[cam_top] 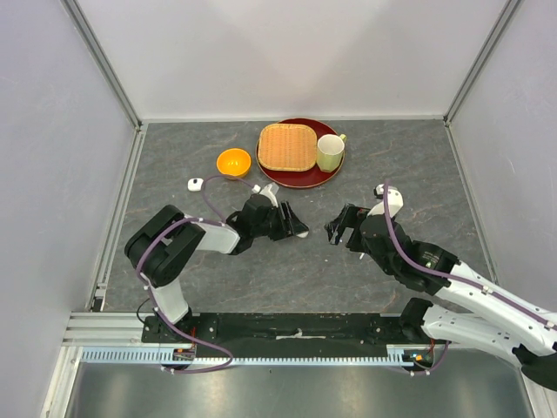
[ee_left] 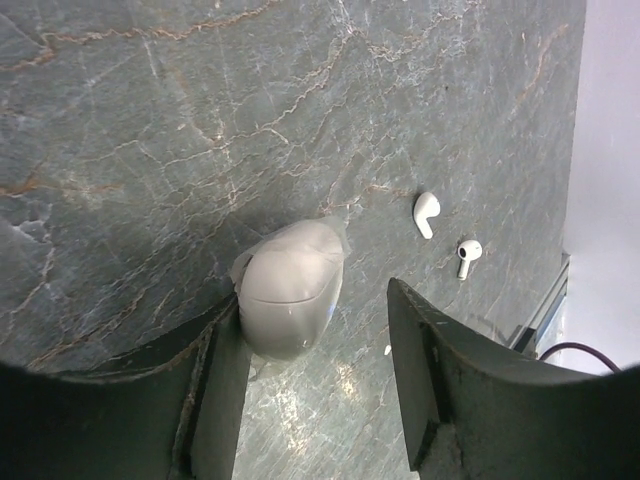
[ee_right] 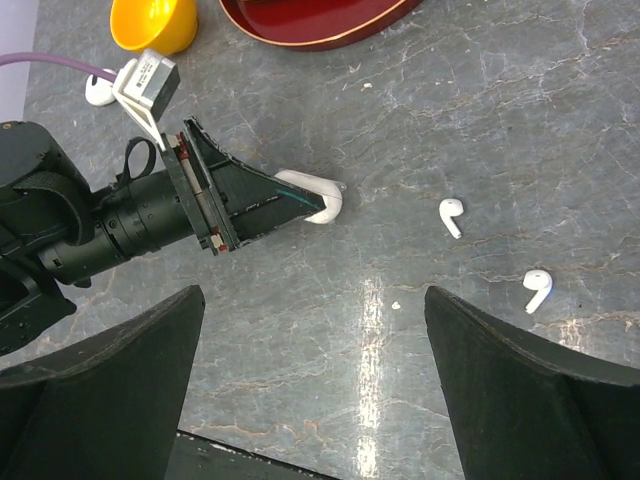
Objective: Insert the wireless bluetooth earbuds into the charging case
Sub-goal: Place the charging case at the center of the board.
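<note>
The white charging case (ee_left: 290,290) lies closed on the grey stone table, touching the left finger of my left gripper (ee_left: 315,300). The gripper is open around it, and the right finger stands clear of it. The case also shows in the top view (cam_top: 299,233) and in the right wrist view (ee_right: 322,203). Two white earbuds (ee_left: 426,213) (ee_left: 467,257) lie loose on the table just beyond the case; they also show in the right wrist view (ee_right: 451,217) (ee_right: 538,289). My right gripper (ee_right: 312,295) is open and empty, hovering near them. Other earbuds are out of view.
An orange bowl (cam_top: 233,161) stands at the back left. A red tray (cam_top: 300,178) to the right of it holds a wicker basket (cam_top: 287,146) and a pale cup (cam_top: 330,152). A small white object (cam_top: 195,184) lies left of the bowl. The two grippers (cam_top: 294,225) (cam_top: 338,231) face each other closely.
</note>
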Controlling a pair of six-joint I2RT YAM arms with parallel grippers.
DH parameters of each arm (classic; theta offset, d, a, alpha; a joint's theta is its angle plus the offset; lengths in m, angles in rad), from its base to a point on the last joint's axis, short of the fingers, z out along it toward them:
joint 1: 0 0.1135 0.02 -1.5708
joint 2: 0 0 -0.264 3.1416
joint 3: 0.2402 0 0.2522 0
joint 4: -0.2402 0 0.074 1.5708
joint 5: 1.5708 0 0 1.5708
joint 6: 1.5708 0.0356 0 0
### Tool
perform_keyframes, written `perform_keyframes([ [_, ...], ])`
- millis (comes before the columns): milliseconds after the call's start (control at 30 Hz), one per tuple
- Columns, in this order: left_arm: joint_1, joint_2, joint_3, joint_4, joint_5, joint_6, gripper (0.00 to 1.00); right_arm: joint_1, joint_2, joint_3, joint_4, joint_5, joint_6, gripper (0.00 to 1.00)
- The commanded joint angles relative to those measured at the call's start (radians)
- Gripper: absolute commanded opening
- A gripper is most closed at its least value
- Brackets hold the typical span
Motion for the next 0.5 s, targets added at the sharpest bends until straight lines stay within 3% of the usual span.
perform_keyframes([
  [0, 0.004, -0.04, -0.017, -0.095, -0.074, 0.042, 0.63, -0.003, 0.01, -0.002, 0.0, -0.01, -0.026, 0.98],
  [133, 0.006, -0.069, -0.017, -0.139, -0.106, 0.077, 0.71, -0.003, 0.019, 0.001, 0.002, -0.015, -0.029, 0.98],
  [467, 0.003, -0.147, -0.011, -0.236, -0.179, 0.151, 0.77, -0.006, 0.024, -0.002, 0.002, -0.021, -0.029, 0.98],
])
